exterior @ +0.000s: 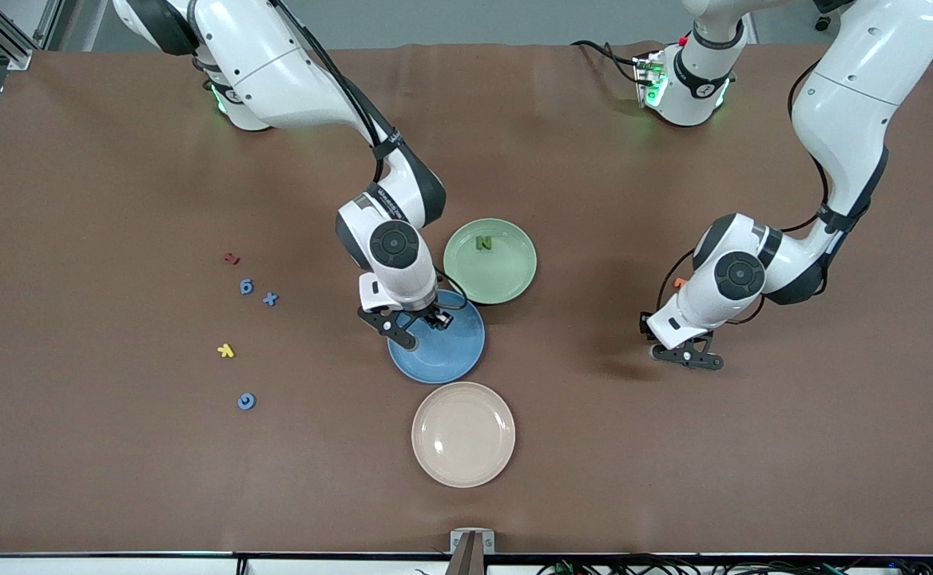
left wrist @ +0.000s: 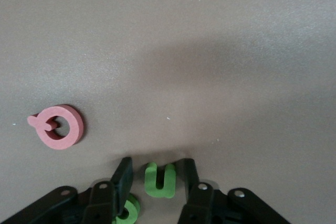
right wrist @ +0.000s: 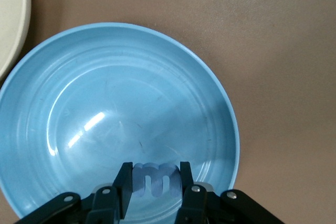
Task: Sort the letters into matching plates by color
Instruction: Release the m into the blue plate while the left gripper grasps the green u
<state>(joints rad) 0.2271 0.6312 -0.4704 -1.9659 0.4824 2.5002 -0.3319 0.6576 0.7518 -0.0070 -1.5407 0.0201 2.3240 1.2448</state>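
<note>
Right gripper (right wrist: 155,179) clamps a chunky blue foam letter (right wrist: 154,177) over the glossy round blue plate (exterior: 454,359), left gripper (left wrist: 156,179) sits low with fingers spread around a green "U" (left wrist: 160,180) on the matte brown table (exterior: 115,463), green "N" (exterior: 483,243) in the green plate (exterior: 506,275).

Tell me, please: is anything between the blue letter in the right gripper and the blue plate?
Nothing visible is. The right gripper holds the blue letter directly over the blue plate, whose surface beneath it is bare.
</note>
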